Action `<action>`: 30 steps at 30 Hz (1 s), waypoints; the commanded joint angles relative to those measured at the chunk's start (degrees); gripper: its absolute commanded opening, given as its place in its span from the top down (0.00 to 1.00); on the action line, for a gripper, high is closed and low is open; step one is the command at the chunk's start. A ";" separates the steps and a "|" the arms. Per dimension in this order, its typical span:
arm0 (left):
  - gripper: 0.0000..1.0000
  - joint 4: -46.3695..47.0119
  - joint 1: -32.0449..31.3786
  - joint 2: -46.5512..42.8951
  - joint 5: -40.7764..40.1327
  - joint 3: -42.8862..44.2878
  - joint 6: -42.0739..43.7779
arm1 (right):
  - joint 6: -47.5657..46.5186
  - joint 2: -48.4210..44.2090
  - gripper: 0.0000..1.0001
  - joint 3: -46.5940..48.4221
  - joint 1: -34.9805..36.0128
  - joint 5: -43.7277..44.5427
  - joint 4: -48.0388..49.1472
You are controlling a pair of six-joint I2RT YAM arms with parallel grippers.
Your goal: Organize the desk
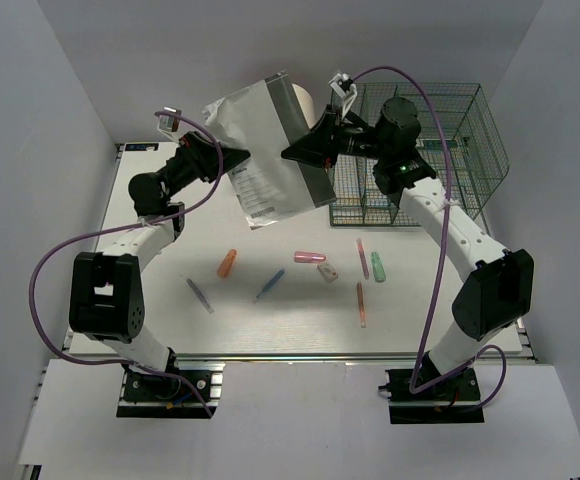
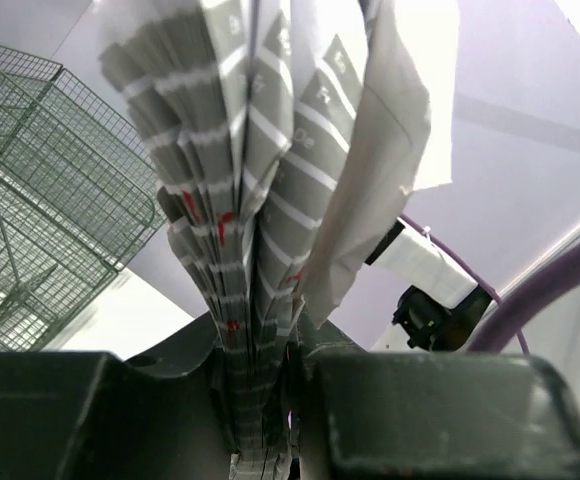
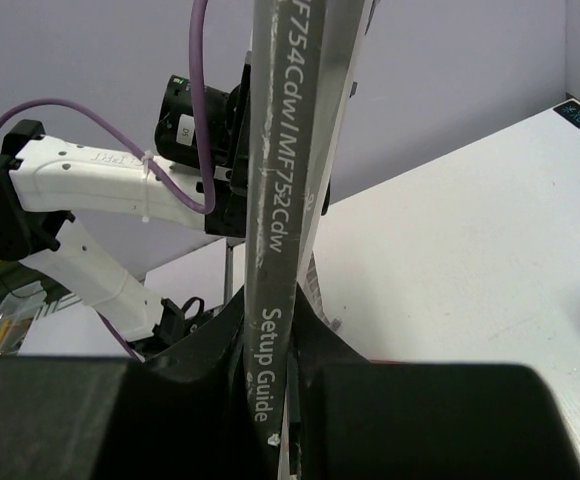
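A white and grey setup guide booklet (image 1: pixel 270 150) hangs in the air over the back of the white desk (image 1: pixel 270 320), held by both arms. My left gripper (image 1: pixel 232 160) is shut on its left edge. In the left wrist view the fanned pages (image 2: pixel 260 200) are pinched between the jaws of that gripper (image 2: pixel 265 350). My right gripper (image 1: pixel 295 152) is shut on the right, spine side. In the right wrist view the grey spine (image 3: pixel 285 200), printed "Setup Guide", stands between the jaws of that gripper (image 3: pixel 270 340).
A green wire mesh organizer (image 1: pixel 440 130) stands at the back right, also in the left wrist view (image 2: pixel 40 200). A cream rounded box (image 1: pixel 305 100) is partly hidden behind the booklet. Several pens and markers lie mid-desk, among them an orange one (image 1: pixel 227 263), a pink one (image 1: pixel 310 257) and a green one (image 1: pixel 378 266).
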 commanded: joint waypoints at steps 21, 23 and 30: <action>1.00 5.24 -2.46 -10.81 17.45 -2.05 11.58 | -15.56 0.69 0.61 10.42 0.33 -2.86 -9.75; 1.00 4.27 -2.46 -11.08 18.06 -2.23 12.46 | -16.52 0.43 0.63 10.59 0.33 -2.86 -10.28; 1.00 0.31 -2.46 -10.55 19.29 -2.23 15.54 | -23.55 0.42 0.93 12.96 0.42 -8.22 -15.81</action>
